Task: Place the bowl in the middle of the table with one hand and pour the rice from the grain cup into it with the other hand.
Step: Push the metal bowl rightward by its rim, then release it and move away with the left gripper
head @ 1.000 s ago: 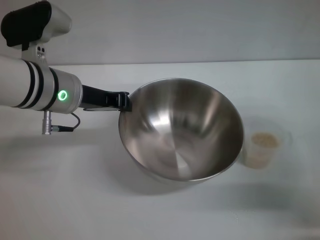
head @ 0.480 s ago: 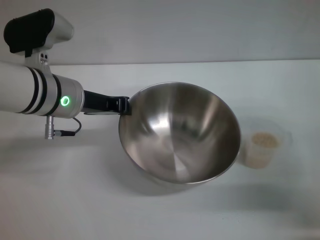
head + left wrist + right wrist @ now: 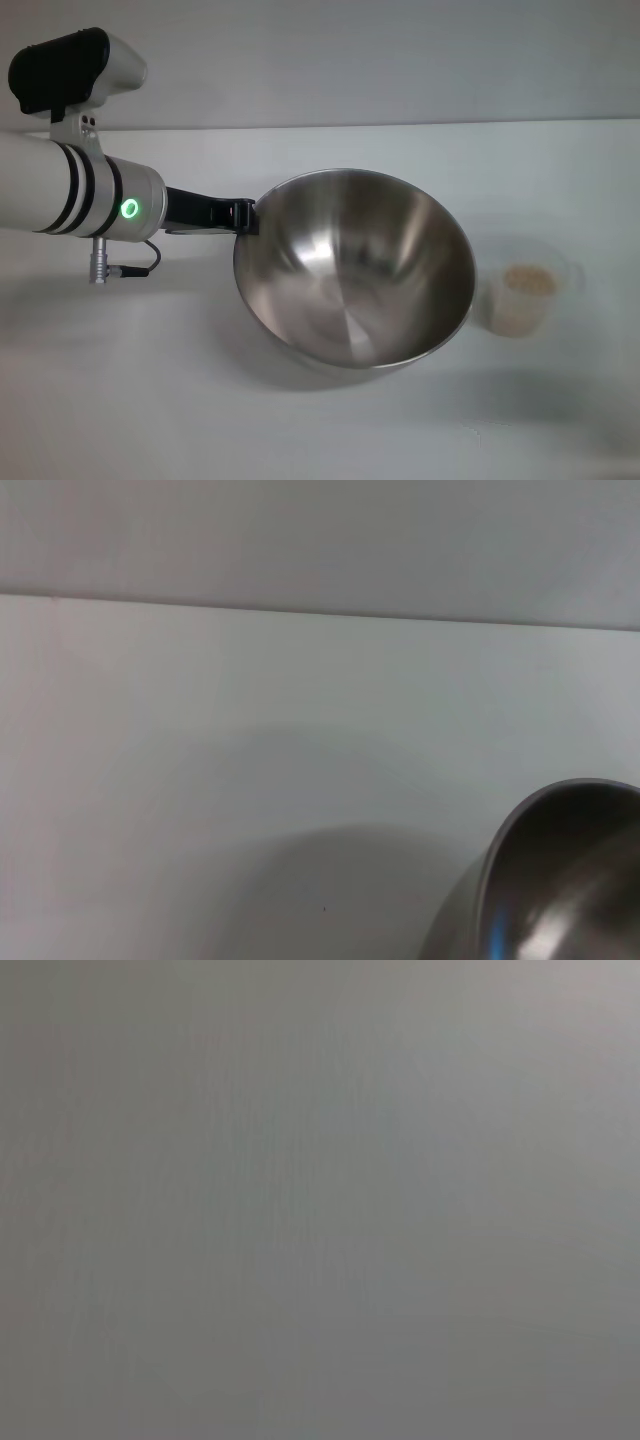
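The left gripper, clamped on the wide shiny steel bowl's rim, has levelled and lowered it toward mid-table (rice-filled clear plastic cup waits untouched).

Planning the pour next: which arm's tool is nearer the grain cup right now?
Left. The left tool grips the bowl rim on the side opposite the grain cup. The right tool is not in view.

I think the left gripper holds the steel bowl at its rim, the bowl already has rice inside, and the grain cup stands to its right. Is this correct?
Not fully. The head view shows the bowl empty; the rice is in the grain cup. The rest holds: the left gripper holds the bowl at its rim, and the cup stands to its right on the table.
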Available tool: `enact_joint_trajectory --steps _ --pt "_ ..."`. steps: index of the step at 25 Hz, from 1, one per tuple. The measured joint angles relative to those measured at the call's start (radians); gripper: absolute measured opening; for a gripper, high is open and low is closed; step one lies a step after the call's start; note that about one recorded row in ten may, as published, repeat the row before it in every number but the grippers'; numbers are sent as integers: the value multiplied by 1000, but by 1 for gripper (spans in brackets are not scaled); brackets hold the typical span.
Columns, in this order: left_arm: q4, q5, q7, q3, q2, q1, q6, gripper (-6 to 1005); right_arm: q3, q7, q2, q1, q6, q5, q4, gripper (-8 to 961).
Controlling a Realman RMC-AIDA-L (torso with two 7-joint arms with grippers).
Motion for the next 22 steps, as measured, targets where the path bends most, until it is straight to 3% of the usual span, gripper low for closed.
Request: enact_joint_trajectory --steps 22 --pt "5 -9 33 -6 4 6 17 86 -2 0 0 0 -6 -2 6 568"
